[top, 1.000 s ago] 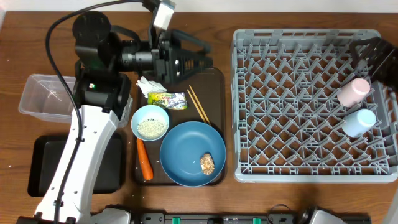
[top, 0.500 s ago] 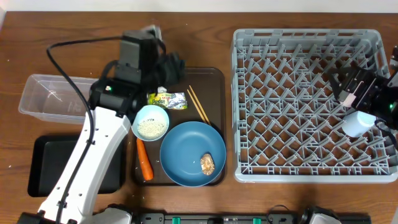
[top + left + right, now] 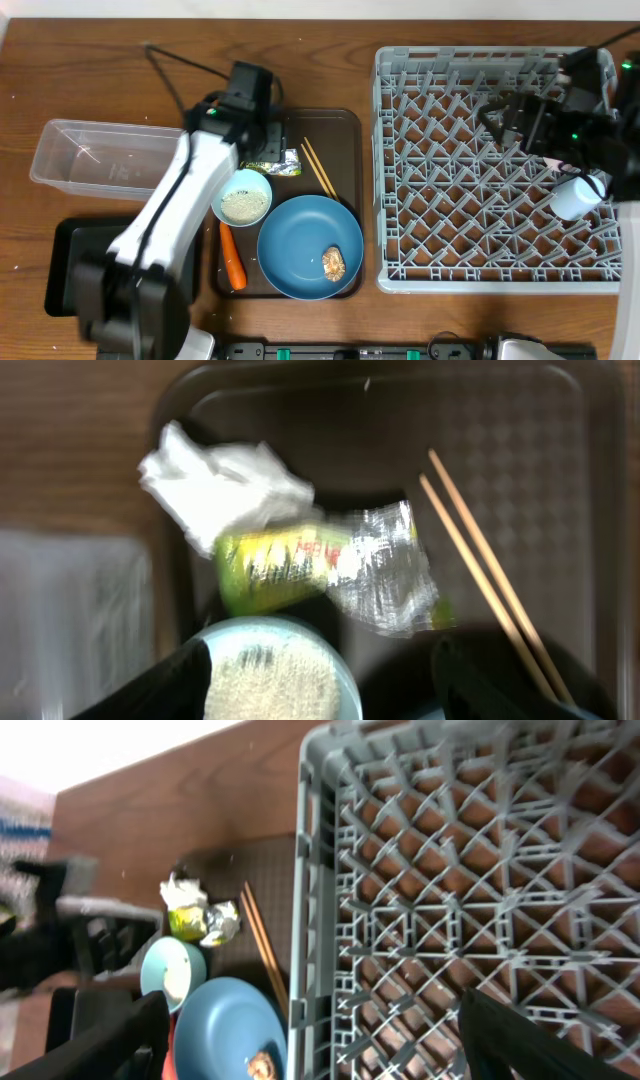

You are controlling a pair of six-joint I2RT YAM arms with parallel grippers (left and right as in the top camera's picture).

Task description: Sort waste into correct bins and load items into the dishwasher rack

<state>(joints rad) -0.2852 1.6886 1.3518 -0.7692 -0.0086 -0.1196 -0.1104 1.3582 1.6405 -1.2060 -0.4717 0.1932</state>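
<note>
My left gripper (image 3: 262,148) hangs open over the back left of the brown serving tray (image 3: 345,130). Below it, the left wrist view shows the crumpled white napkin (image 3: 220,485), the green-yellow wrapper (image 3: 320,565) and the rice bowl (image 3: 275,675); nothing is held by the left gripper (image 3: 320,695). The chopsticks (image 3: 319,168), carrot (image 3: 232,256) and blue plate (image 3: 300,240) with a brown food lump (image 3: 333,263) lie on the tray. My right gripper (image 3: 497,118) is open and empty above the dishwasher rack (image 3: 470,230). A pale blue cup (image 3: 578,197) stands in the rack. The pink cup is hidden.
The clear tub (image 3: 95,155) sits at the left, with the black tray (image 3: 65,265) in front of it, partly under my left arm. The rack's near wall (image 3: 315,920) rises right beside the serving tray.
The left arm has swung down over the tray's back left corner, above the napkin and wrapper. The right arm has moved left across the rack and now covers the pink cup.
</note>
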